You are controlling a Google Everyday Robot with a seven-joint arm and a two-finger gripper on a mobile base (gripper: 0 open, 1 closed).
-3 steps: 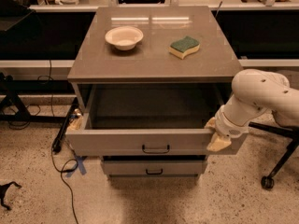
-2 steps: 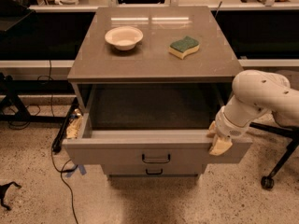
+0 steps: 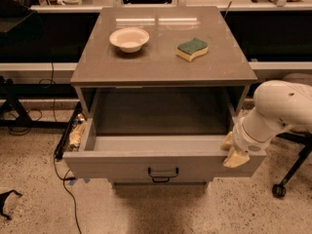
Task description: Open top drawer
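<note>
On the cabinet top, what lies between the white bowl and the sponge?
Nothing: the camera view shows bare grey top between bowl and sponge. The gripper sits at the open top drawer's right front corner.

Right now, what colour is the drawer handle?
Dark, near-black handle, camera view; hand at the top drawer's right front corner.

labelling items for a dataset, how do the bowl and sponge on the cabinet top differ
The bowl is round, cream and hollow; the sponge is a blocky slab, green over yellow. The bowl sits left in the view, the sponge right. The bowl looks wider than the sponge. Both rest on the cabinet top, behind the open top drawer, with the gripper at the drawer's right front corner.
</note>
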